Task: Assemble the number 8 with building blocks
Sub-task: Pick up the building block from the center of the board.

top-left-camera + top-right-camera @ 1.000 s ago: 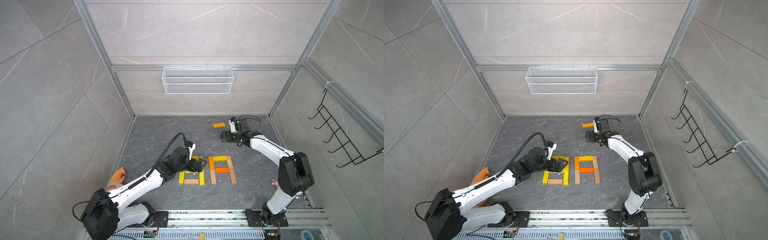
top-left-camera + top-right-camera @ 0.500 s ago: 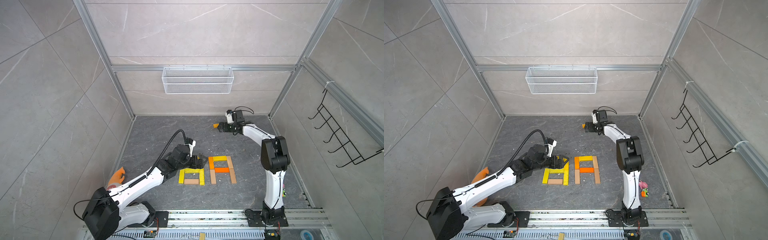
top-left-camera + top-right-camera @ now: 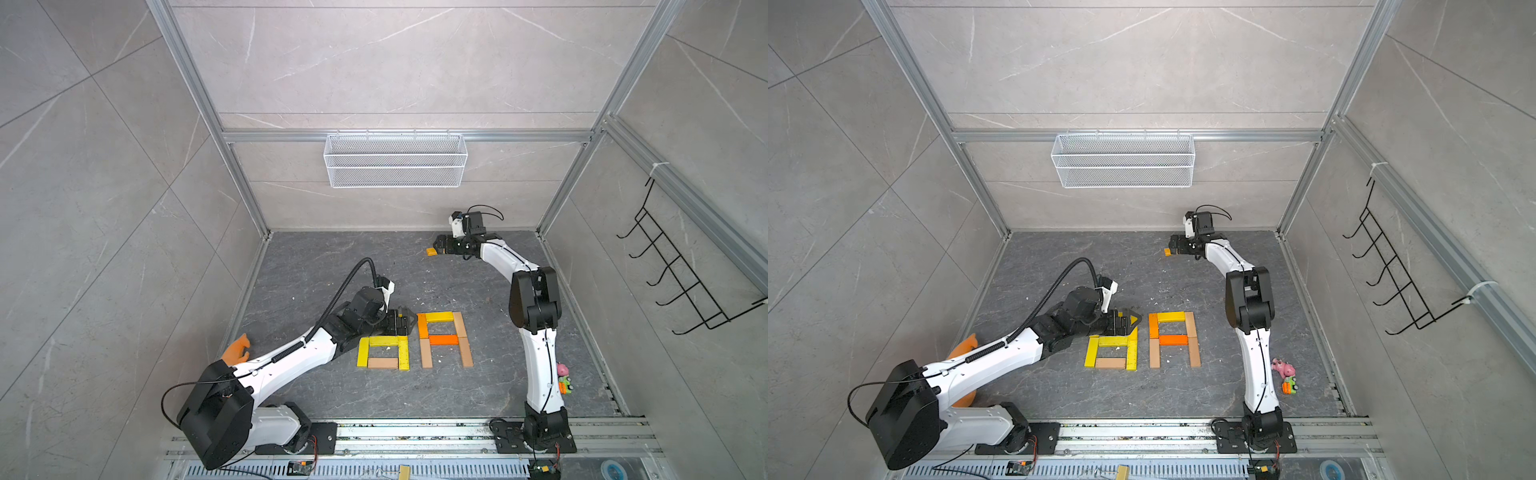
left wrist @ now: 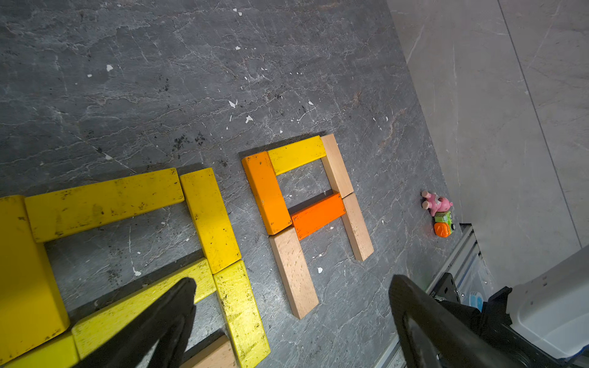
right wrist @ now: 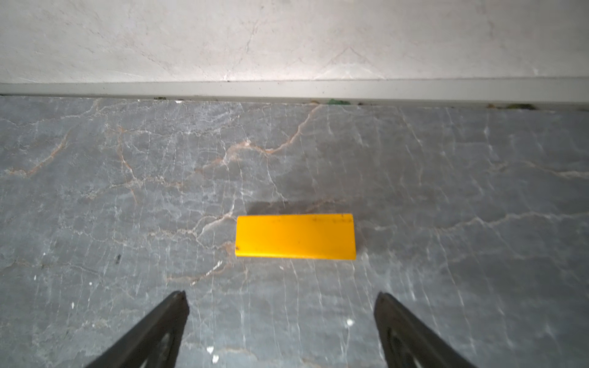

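Hovering empty with jaws spread wide, the right gripper [image 5: 280,301] faces a light, stiff, smooth-painted block [image 5: 295,236], probably best pinched squarely across its ends

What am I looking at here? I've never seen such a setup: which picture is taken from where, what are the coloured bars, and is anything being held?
Two white robot arms stand on a rail at the near edge of a dark stone floor. Both top views look down from overhead; each wrist view comes from a camera on an arm, looking past its two black fingers. Wooden blocks lie flat in two figures: a yellow 8 with a tan base, and beside it an orange, yellow and tan figure open at the bottom. The left gripper hovers open over the yellow 8; the right gripper is open just short of a loose yellow-orange block near the back wall. Nothing is held. Small toys lie aside.
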Action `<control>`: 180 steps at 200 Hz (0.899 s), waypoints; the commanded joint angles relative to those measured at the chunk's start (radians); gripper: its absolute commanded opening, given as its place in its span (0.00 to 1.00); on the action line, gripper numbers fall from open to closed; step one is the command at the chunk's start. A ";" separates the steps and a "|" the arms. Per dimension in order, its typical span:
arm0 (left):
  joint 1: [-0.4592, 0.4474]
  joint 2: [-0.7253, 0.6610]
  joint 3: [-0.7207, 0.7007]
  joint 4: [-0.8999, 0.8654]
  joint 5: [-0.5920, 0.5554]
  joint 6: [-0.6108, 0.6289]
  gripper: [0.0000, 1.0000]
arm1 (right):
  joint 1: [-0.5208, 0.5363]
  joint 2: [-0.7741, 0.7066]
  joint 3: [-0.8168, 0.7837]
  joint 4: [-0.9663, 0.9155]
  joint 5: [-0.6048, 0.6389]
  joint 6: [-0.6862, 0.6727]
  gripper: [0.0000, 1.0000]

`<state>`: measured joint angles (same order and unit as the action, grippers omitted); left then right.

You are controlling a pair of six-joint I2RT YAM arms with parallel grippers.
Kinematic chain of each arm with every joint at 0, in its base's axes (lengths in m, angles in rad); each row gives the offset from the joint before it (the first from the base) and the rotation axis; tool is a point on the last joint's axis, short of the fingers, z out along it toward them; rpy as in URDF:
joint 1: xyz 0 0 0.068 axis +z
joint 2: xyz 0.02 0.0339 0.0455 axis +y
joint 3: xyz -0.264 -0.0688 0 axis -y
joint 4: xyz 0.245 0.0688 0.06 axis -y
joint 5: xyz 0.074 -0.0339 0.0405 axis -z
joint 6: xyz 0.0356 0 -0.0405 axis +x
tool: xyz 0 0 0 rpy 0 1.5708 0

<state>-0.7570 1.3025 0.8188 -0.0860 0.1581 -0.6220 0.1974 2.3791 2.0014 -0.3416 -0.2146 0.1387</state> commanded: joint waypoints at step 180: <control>0.000 0.088 0.092 0.015 0.021 -0.006 0.97 | -0.007 0.331 0.500 -0.300 -0.047 0.037 0.95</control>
<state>-0.7574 1.3857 0.8696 -0.0822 0.1635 -0.6262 0.1947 2.6614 2.4298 -0.5533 -0.2436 0.1642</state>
